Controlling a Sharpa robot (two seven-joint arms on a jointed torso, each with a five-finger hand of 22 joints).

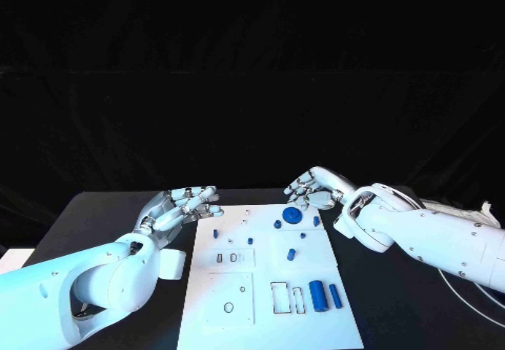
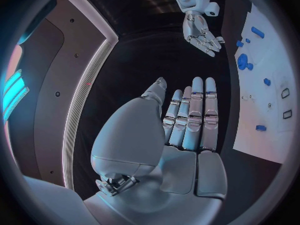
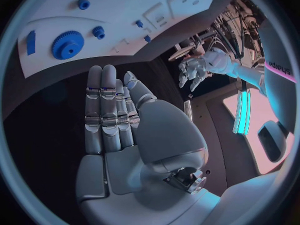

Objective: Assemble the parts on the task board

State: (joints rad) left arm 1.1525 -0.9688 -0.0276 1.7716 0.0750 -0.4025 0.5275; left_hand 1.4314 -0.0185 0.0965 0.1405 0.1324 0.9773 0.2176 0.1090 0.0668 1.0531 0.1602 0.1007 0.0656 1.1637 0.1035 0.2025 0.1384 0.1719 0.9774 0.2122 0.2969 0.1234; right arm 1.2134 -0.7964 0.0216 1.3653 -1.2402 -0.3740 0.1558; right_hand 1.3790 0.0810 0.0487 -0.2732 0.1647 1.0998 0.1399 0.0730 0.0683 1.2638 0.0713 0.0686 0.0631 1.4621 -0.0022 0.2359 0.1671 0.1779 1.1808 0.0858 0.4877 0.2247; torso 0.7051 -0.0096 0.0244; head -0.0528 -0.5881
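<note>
Currently right hand moving, nothing held. Left hand [image 1: 181,204] hangs over the black worktop [image 1: 95,219] just beside the task board's [image 1: 316,321] left far corner, palm inward, fingers loosely apart; in the left wrist view its fingers [image 2: 197,115] are straight, side by side, empty. Right hand [image 1: 314,189] is at the board's far right corner, fingers slightly curled yet apart, holding nothing; the right wrist view shows its fingers [image 3: 103,110] extended flat, empty palm.

White task board lies mid-worktop between the two arms. On it: blue gear [image 1: 292,214] near the far edge, close to the right hand; small blue knob [image 1: 316,220] just right of the gear; several small blue pegs [image 1: 252,239] scattered across the far half; short blue cylinder [image 1: 292,254] near the middle. Near end: thick blue cylinder [image 1: 317,295] and thinner blue rod [image 1: 335,295] lying side by side, beside a rectangular slot [image 1: 280,297]. Oval hole [image 1: 228,308] toward the near left.
</note>
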